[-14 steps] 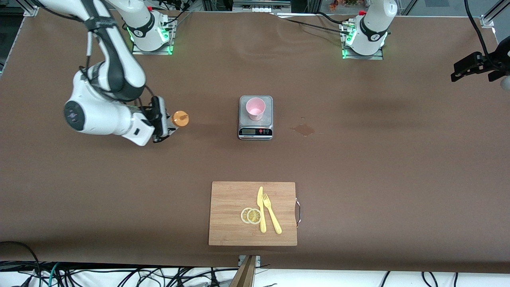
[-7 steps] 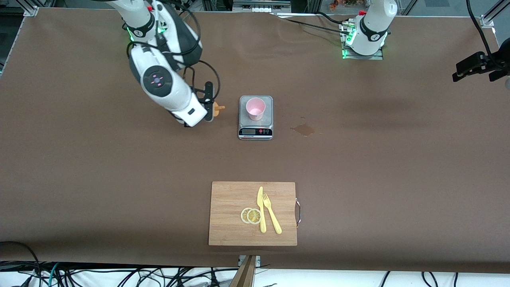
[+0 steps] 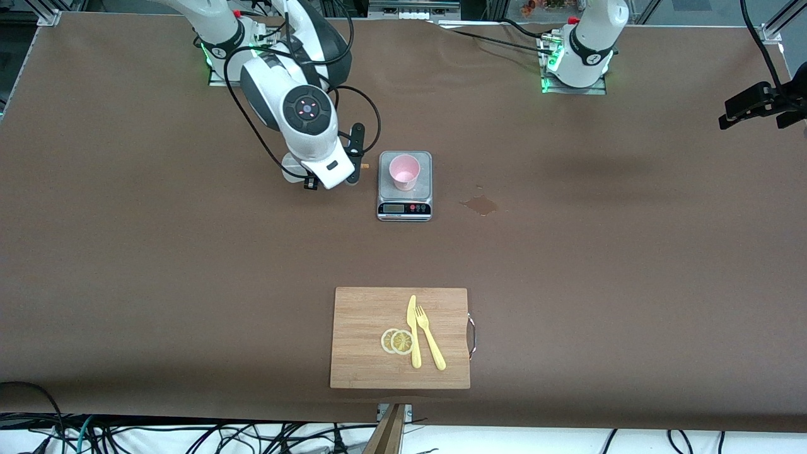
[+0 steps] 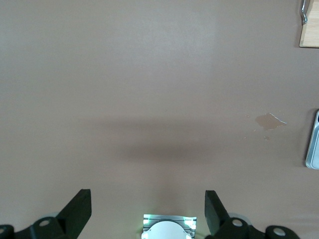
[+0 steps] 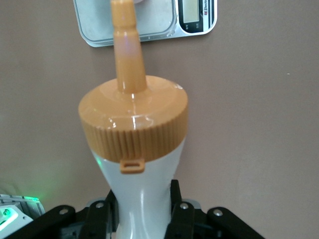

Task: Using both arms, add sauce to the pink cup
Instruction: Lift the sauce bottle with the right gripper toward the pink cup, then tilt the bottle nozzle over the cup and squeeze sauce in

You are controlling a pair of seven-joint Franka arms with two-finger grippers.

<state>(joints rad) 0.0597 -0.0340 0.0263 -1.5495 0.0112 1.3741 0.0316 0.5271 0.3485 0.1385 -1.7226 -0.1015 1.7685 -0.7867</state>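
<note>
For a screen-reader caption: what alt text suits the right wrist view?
The right pincer is shut on a whitish squeeze bottle with an orange cap, whose nozzle points toward a kitchen scale on the brown table.

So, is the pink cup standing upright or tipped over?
Upright. In the front view the pink cup stands on the scale, its round open mouth facing up.

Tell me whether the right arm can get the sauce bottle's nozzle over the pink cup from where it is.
Probably yes. The right gripper, shut on the sauce bottle, is beside the scale, with the nozzle aimed toward it. Nothing stands between nozzle and pink cup; the left gripper waits open, well away.
</note>
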